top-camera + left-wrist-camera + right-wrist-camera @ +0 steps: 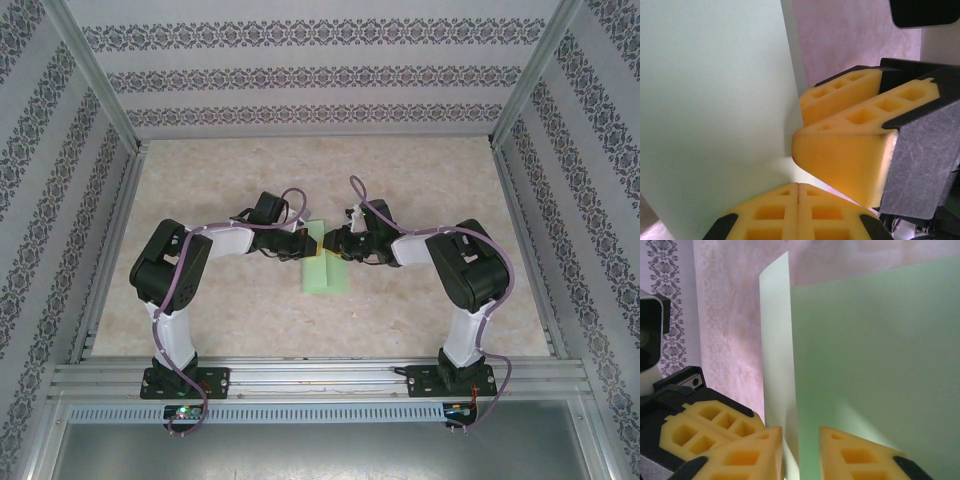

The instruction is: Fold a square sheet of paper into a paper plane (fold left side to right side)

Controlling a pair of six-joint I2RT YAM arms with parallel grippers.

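Observation:
The square sheet of paper, light green, lies mid-table, partly folded over. One flap slopes above the flat part. My left gripper comes in from the left at the sheet's far end. Its yellow pads are pressed together right at the edge of the raised paper, pinching it. My right gripper faces it from the right. Its jaws stand apart with the flap's lower edge between them. The right fingers sit just beside the left ones.
The beige tabletop is ringed by patterned walls and aluminium rails. Both arms bend inward, so their wrists crowd the table's centre. Bare table lies to either side and beyond the paper.

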